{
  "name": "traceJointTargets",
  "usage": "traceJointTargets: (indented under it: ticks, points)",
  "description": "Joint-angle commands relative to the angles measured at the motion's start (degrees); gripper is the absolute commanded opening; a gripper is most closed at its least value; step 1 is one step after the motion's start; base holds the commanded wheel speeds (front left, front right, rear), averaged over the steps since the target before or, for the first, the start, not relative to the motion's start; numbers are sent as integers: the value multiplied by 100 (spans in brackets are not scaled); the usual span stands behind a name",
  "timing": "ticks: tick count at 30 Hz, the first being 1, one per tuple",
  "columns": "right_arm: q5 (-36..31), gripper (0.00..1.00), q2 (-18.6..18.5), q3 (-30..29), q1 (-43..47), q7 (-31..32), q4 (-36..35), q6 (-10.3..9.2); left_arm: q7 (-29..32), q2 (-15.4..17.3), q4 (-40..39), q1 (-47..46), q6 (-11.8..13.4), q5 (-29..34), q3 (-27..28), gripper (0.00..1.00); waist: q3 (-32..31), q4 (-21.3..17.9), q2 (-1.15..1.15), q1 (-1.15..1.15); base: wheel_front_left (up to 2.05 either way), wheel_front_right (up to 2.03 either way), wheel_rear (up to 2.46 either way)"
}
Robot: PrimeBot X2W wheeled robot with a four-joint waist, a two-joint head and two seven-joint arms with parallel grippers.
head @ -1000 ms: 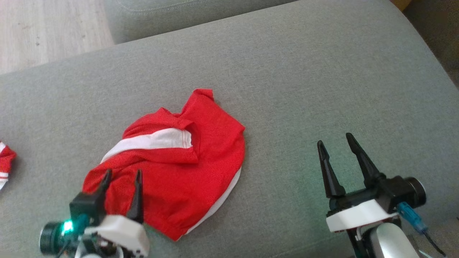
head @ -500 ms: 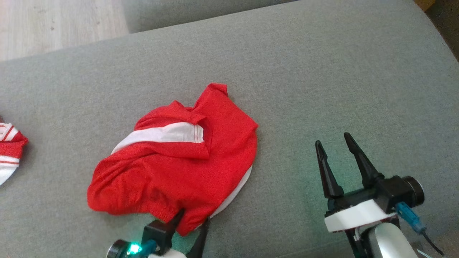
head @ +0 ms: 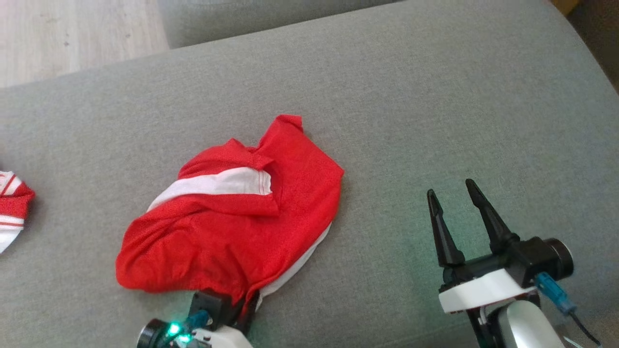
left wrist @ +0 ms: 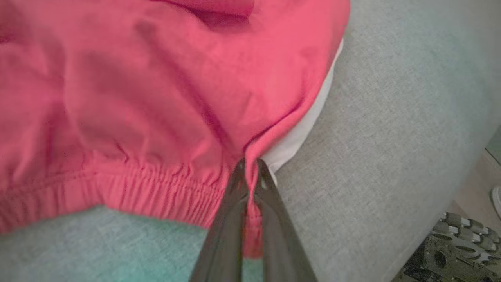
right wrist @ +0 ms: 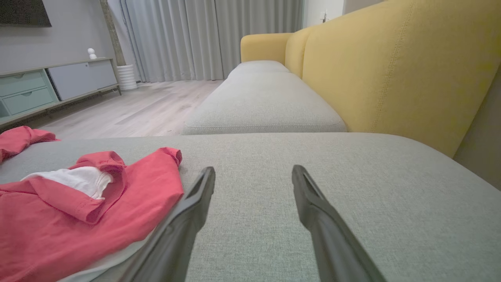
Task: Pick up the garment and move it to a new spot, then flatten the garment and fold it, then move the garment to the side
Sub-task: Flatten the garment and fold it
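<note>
Tips buried, the left gripper (left wrist: 249,167) pinches the garment (head: 232,232); right gripper (head: 450,189) gapes at 3 o'clock; red cloth (head: 10,208) cropped at 9.

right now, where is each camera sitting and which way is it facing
Head view: on the head, looking down on the grey sofa cushion and red garment; the left gripper and right gripper show below.
Left wrist view: close along its shut fingers, pinching the garment's hem.
Right wrist view: low over the cushion, facing the curtains, along its open fingers.
Shared: all show the garment.
</note>
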Motion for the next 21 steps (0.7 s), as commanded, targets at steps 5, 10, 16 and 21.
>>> traceJointTargets:
  ticks: [5, 10, 16, 21]
  points:
    - [-7, 100, -27, 87, -52, -37, -167, -4, 127, 481, -404, 405, -54, -353, 266, 0, -110, 137, 0, 0, 0, 0, 0]
    - [-58, 100, -27, 86, -45, -37, -156, -4, 279, 1098, -787, 700, 79, -441, 425, 0, -150, 211, 0, 0, 0, 0, 0]
    - [-16, 100, -27, 203, -76, -37, -111, -4, 168, 1221, -1266, 848, 228, -554, 599, 100, -216, 124, 0, 0, 0, 0, 0]
    - [-5, 100, -27, 203, -40, -37, -101, -4, 41, 1520, -1952, 1020, 524, -582, 897, 100, -282, -67, 0, 0, 0, 0, 0]
